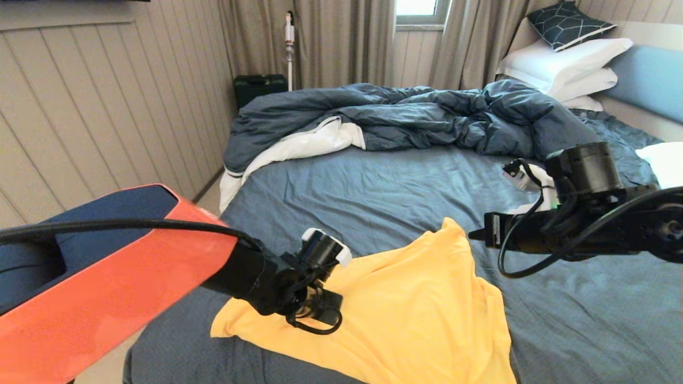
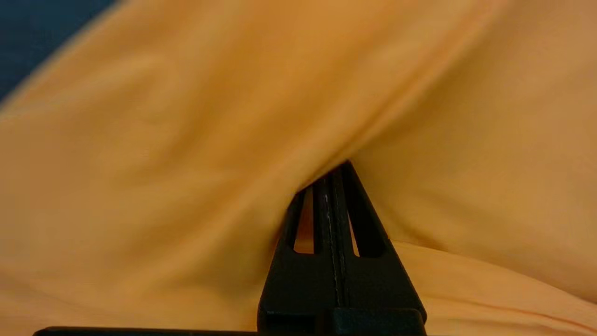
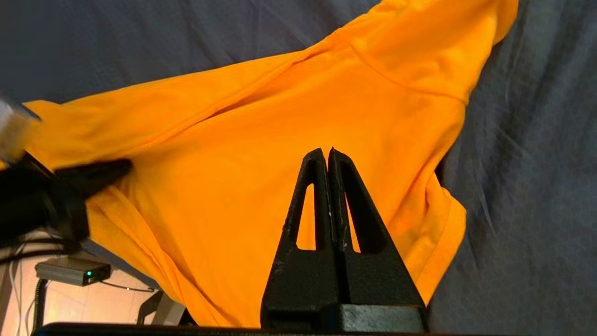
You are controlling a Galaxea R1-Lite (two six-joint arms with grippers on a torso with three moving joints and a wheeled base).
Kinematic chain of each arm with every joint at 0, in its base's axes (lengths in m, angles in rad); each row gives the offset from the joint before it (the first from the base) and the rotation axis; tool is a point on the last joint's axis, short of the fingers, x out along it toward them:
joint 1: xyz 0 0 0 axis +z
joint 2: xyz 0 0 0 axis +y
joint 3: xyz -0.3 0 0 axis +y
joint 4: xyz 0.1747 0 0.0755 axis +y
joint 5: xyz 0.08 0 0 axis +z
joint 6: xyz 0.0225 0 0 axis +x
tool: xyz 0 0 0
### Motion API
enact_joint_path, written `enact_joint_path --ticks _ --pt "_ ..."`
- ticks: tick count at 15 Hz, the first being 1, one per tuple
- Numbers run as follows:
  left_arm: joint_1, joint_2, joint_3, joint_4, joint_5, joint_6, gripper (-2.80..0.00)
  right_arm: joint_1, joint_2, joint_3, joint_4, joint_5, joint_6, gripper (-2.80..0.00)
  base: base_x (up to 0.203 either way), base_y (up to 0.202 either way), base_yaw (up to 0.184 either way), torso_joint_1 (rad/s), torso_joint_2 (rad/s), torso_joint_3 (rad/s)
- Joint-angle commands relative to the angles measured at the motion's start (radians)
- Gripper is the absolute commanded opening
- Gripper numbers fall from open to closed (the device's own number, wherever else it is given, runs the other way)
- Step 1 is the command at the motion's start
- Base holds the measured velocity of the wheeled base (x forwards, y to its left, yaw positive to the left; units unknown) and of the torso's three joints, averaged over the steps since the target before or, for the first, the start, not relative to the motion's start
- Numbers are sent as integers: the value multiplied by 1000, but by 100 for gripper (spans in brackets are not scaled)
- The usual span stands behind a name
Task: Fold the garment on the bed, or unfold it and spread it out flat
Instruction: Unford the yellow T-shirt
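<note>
I am looking across one large bed (image 1: 405, 186) with a wrinkled slate-blue sheet, standing in a room with pale panelled walls and beige curtains (image 1: 341, 37). One crumpled dark blue duvet with white lining (image 1: 405, 114) is lying along the bed's far edge, and three white pillows (image 1: 565, 61) are stacking up at the headboard corner with one dark patterned cushion (image 1: 568, 24) on top. One dark case (image 1: 260, 88) and one white stick vacuum (image 1: 290, 45) are standing by the far wall.

One plain yellow-orange short-sleeved T-shirt of thin soft fabric (image 1: 405, 309) is lying at the bed's near edge, rumpled and peaking up toward the middle, its near-left corner reaching the mattress edge.

I am running two grippers. The left gripper (image 2: 333, 175) is pressing into the shirt's left part with fingers pinched together on a fold of the fabric. The right gripper (image 3: 329, 156) is hovering above the shirt's right side, fingers pressed together, holding nothing.
</note>
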Motion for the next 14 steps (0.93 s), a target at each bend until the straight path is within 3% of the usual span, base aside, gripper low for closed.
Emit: enact_joint_path --ticks 1,5,14 --pt "89 -6 3 0 2 11 -280 5 14 15 -5 1 3 -280 0 0 0 0 0 0" --pt "178 -32 -42 -1 0 55 -280 5 42 21 -19 1 3 -280 0 0 0 0 0 0" --pt "228 123 -259 0 2 64 -280 1 63 43 -58 0 3 -280 0 0 0 0 0 0"
